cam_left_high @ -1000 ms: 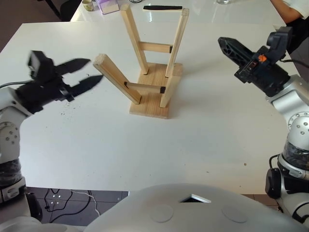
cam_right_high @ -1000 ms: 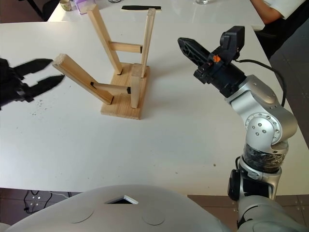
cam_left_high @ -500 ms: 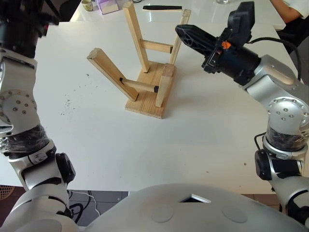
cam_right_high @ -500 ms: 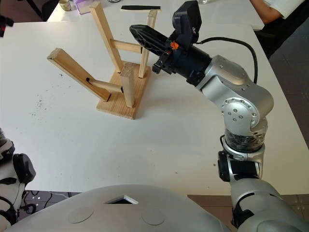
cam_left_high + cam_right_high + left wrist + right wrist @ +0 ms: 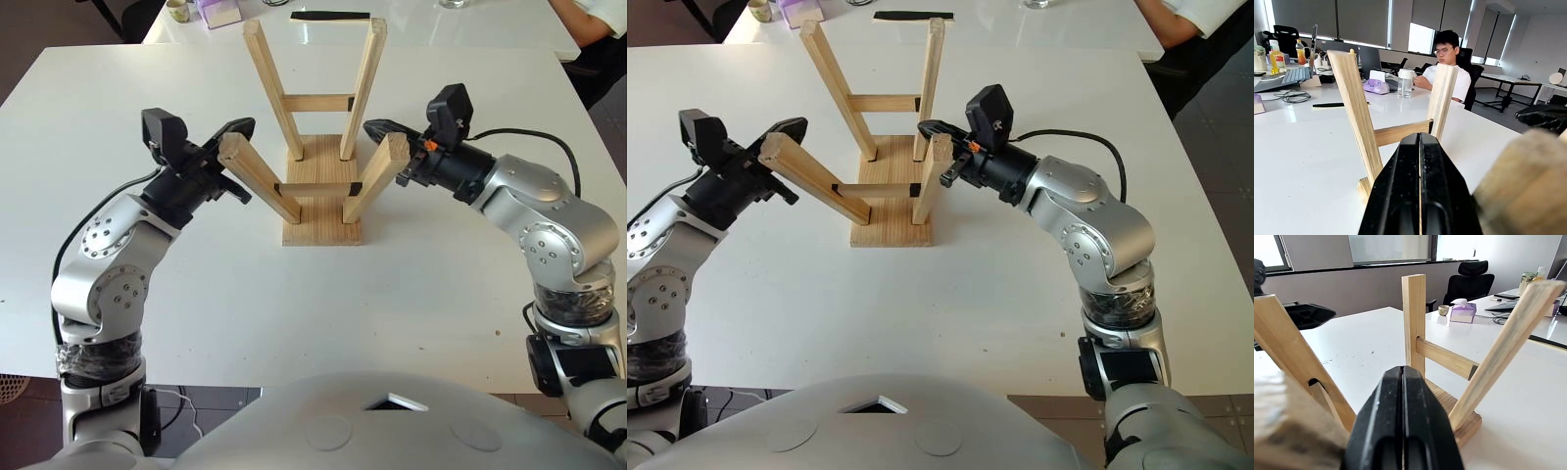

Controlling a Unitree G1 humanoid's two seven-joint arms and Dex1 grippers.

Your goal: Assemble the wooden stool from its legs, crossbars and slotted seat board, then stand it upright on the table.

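Both claws are closed and empty (left claw (image 5: 240, 125) and right claw (image 5: 377, 127) at the tops of the near legs (image 5: 257, 179)), so uneven pushing could tip the upside-down stool (image 5: 321, 211) mid table (image 5: 441, 284) or pop its near crossbar (image 5: 313, 189) loose.

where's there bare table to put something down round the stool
Bare: the table between seat board and near edge, and left of the left gripper. Crowded: at the front legs, where it and the right gripper sit, and the far edge by the cup.
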